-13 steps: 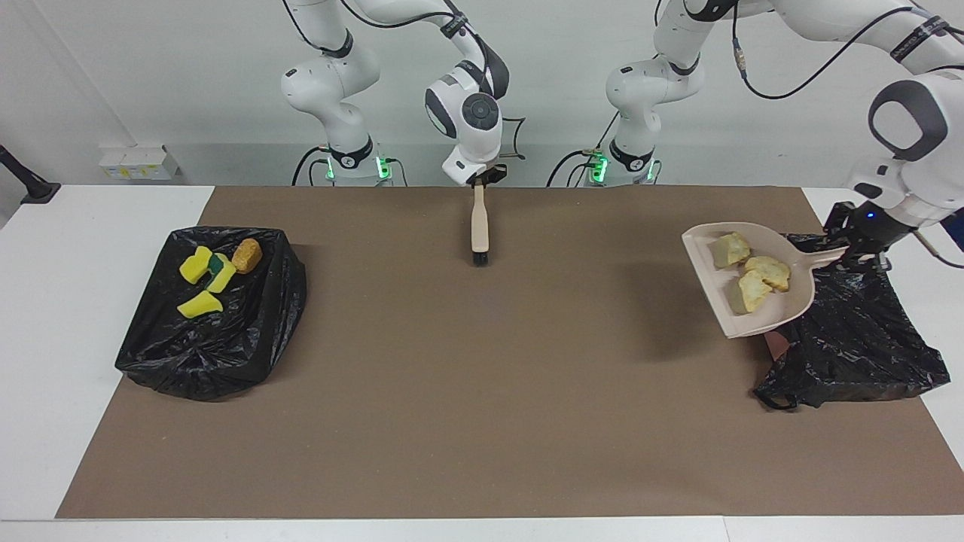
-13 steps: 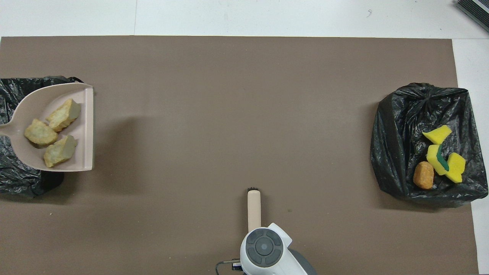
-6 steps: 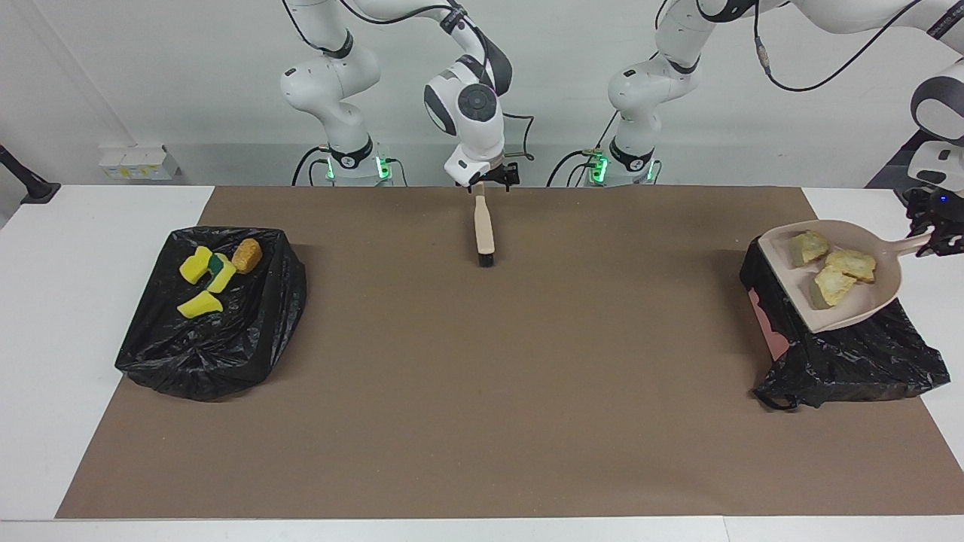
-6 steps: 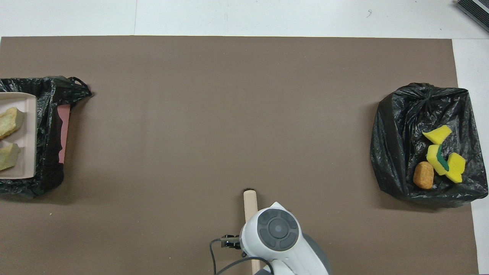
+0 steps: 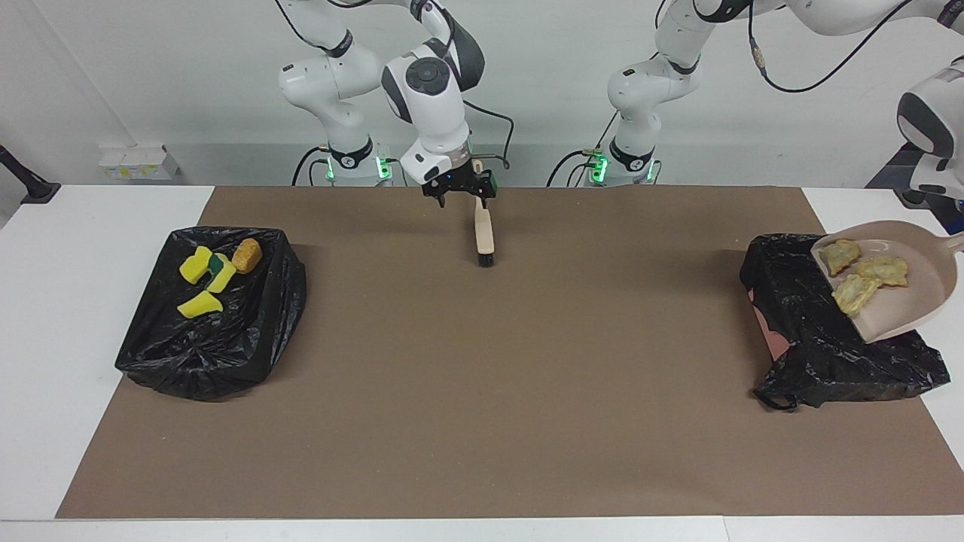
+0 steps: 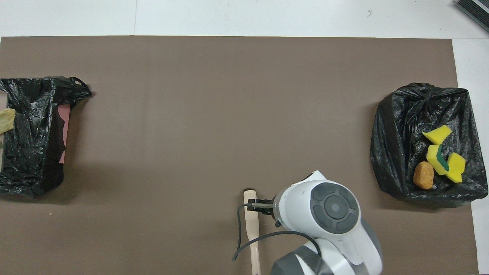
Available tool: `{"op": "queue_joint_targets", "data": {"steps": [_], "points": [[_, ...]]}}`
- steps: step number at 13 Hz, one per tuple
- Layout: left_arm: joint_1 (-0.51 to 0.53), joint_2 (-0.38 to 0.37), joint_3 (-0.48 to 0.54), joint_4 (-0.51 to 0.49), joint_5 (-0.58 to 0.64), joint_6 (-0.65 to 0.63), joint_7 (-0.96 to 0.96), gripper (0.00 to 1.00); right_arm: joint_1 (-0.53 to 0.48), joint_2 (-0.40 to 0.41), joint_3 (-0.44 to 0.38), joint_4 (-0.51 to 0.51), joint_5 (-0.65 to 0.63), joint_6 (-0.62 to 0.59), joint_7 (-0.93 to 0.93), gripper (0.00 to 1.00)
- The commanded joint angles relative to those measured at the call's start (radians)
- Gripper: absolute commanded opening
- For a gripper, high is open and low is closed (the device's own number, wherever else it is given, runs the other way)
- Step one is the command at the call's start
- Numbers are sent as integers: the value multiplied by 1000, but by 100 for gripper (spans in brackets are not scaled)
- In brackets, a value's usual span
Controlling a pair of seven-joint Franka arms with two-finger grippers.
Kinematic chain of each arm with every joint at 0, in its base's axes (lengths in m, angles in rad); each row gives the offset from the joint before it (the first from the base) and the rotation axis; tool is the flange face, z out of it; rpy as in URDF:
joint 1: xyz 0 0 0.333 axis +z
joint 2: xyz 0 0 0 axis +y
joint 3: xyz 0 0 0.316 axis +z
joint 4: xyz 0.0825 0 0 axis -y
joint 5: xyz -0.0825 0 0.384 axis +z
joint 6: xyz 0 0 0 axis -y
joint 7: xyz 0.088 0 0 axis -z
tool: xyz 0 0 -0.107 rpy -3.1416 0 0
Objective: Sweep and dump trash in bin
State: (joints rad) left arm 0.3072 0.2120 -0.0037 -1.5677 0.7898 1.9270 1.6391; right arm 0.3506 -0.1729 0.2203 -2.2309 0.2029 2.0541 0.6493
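Note:
My left arm holds the beige dustpan (image 5: pixel 915 290) by its handle at the view's edge; the fingers themselves are out of view. The pan hangs tilted over the black-bagged bin (image 5: pixel 821 339) at the left arm's end of the table. Three pale crumbly chunks of trash (image 5: pixel 858 275) lie in it near its lower lip. My right gripper (image 5: pixel 461 197) stands open well above the bristle end of the brush (image 5: pixel 484 235), which lies flat on the brown mat (image 5: pixel 482 391). Yellow sponge bits (image 5: pixel 199 282) and an orange-brown lump (image 5: pixel 246 255) rest on a second black bag (image 5: pixel 218 339).
The second black bag (image 6: pixel 397 152) lies at the right arm's end of the mat. A pink patch (image 6: pixel 64 131) shows on the side of the bin (image 6: pixel 34 152). A tiny crumb (image 6: pixel 51 214) lies on the mat near that bin. White table surrounds the mat.
My right gripper opened, let go of the brush and rose, moving out over the mat. My left arm carried the dustpan outward over the bin and tilted it.

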Motion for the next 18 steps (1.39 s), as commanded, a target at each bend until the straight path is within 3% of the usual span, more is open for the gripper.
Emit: {"op": "queue_joint_targets", "data": {"steps": [1, 6, 10, 13, 15, 18], "points": [[-43, -20, 11, -11, 124, -23, -70, 0, -105, -33, 5, 39, -54, -48, -89, 100], [-88, -19, 11, 23, 242, -71, -102, 0, -211, -36, 7, 118, -158, -71, -160, 100], [-132, -8, 10, 64, 273, -129, -108, 0, -280, -22, 8, 192, -171, -120, -244, 100], [-149, -14, 2, 64, 201, -154, -154, 0, -312, -19, 8, 237, -175, -143, -295, 100], [-186, -14, 1, 66, 160, -268, -229, 0, -320, -13, -12, 270, -178, -169, -312, 100], [-255, -20, 1, 66, 31, -437, -365, 0, -311, 6, -119, 353, -241, -248, -430, 100]]}}
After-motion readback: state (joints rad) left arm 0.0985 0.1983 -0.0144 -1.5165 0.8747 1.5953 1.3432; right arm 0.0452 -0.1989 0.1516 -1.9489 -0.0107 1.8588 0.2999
